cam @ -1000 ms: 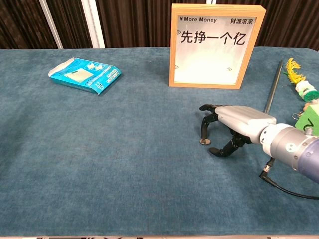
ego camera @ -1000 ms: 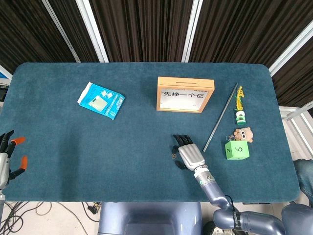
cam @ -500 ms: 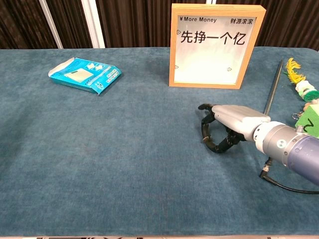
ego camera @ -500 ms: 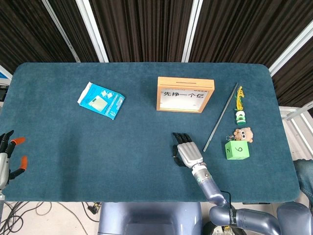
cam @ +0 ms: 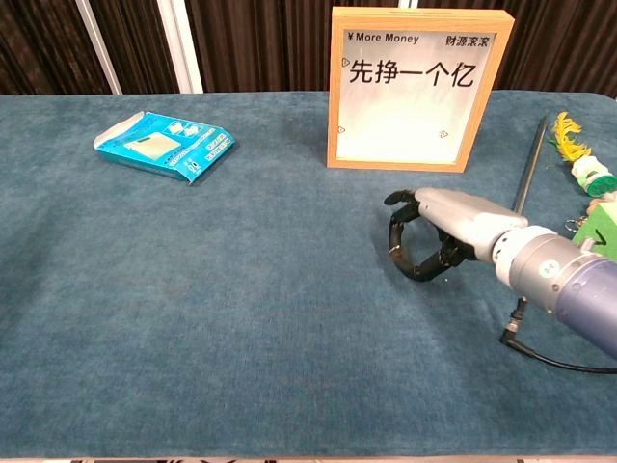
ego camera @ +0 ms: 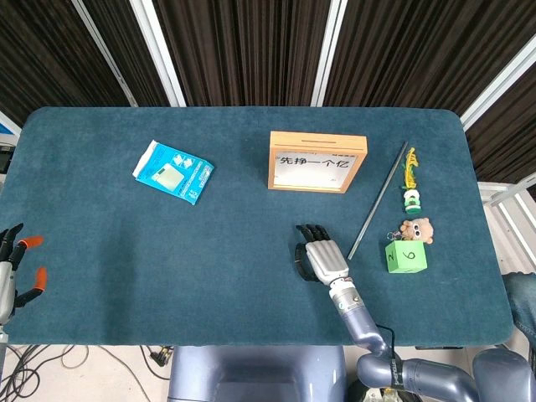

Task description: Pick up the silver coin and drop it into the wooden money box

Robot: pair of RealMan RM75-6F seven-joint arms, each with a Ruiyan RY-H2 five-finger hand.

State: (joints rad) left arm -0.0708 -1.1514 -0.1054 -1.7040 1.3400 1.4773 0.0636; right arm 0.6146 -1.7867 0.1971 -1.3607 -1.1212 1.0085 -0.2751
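Note:
The wooden money box [ego camera: 316, 162] [cam: 419, 87] stands upright at the table's middle back, with its slot on top. In front of it and a little to its right is my right hand [ego camera: 322, 260] [cam: 429, 236], palm down just above the cloth. Its thumb and fingers are curled together at the left side. A small bit of the silver coin [cam: 393, 254] shows pinched between them, and no coin lies on the cloth beneath. The head view hides the coin under the fingers. My left hand [ego camera: 12, 268] rests at the table's near left edge, fingers spread and holding nothing.
A blue packet [ego camera: 173, 172] [cam: 164, 145] lies at the back left. Right of the box lie a thin dark rod [ego camera: 377, 201] [cam: 528, 169], a yellow-green toy [ego camera: 410, 180], a small bear [ego camera: 415, 229] and a green die [ego camera: 405, 256].
My right hand's fingers and thumb closed over the coin that lay on the cloth, then rose slightly with it. The left hand stayed still.

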